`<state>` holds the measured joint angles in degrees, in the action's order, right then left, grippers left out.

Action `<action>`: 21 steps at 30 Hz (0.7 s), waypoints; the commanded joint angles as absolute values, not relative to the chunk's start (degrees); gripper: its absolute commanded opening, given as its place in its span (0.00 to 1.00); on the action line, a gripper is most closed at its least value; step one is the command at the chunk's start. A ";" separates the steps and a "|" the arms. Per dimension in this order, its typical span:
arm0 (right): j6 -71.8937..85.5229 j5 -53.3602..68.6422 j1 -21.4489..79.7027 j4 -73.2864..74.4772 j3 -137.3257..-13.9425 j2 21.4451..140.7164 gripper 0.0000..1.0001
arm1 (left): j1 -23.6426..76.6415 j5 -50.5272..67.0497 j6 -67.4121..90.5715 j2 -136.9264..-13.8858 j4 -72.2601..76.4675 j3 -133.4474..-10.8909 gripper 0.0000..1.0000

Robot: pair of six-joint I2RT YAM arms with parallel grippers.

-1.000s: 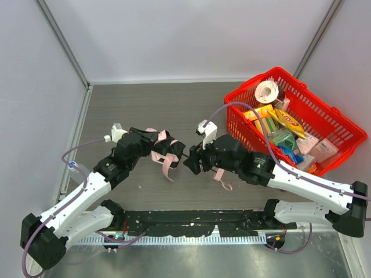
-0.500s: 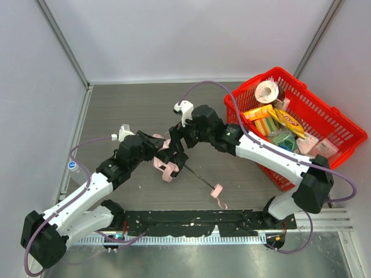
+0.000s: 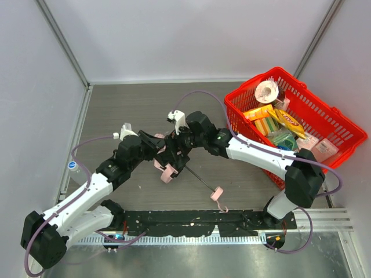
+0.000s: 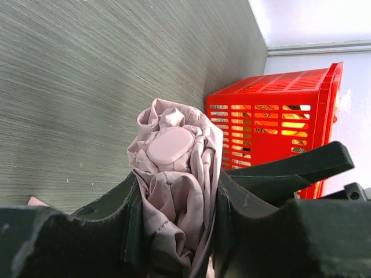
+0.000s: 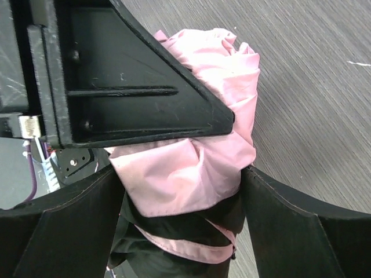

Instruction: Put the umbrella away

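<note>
Umbrella (image 3: 200, 178) at centre frame: pink handle nearest, black shaft running up-left to bunched fabric. Left claw (image 3: 156, 147) clamped on the fabric; right claw (image 3: 177, 145) closed around same bundle. Grey counter (image 3: 116, 110). Red basket (image 3: 339, 119) at upper right.

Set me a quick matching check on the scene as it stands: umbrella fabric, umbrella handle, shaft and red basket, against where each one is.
1. umbrella fabric
2. umbrella handle
3. shaft
4. red basket

a. far right, packed with goods
b. bunched in the left gripper, also between the right gripper's fingers
c. lying free on the table, nearest the arm bases
d. thin black line joining bundle and handle

Pairs: 1-b, 2-c, 3-d, 4-a
</note>
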<state>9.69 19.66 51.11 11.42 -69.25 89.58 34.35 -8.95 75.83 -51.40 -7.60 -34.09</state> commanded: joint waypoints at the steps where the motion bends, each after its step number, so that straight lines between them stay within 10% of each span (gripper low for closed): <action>1: 11.42 20.48 51.42 6.51 -67.94 90.79 0.83 | 34.19 -5.54 77.78 -51.06 1.40 -35.95 0.00; 21: 8.44 15.38 50.27 2.03 -60.82 88.68 0.85 | 34.28 -8.88 89.64 -65.55 -23.20 -42.01 0.00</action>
